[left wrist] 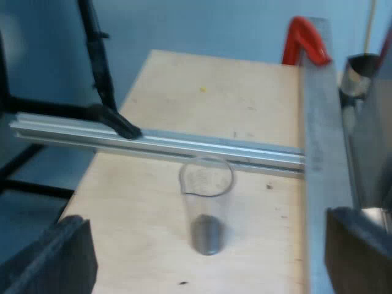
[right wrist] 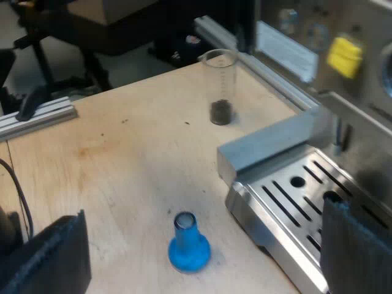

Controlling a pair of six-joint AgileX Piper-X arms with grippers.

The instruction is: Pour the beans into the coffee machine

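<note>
So far nothing's poured: glass (left wrist: 206, 190) of beans (left wrist: 208, 236) sits untouched near the machine (right wrist: 361, 122), my left gripper (left wrist: 203, 260) and right gripper (right wrist: 203, 251) wide open, empty.

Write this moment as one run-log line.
left gripper open, facing measuring glass | right gripper open, near blue tamper | beans in glass, not yet poured

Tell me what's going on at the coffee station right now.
Nothing is held yet. The left gripper is open, facing the measuring glass, which stands upright on the table with some dark beans at its bottom. The right gripper is open above the table near the blue tamper and the drip tray of the espresso machine. The beans are not yet poured.
</note>
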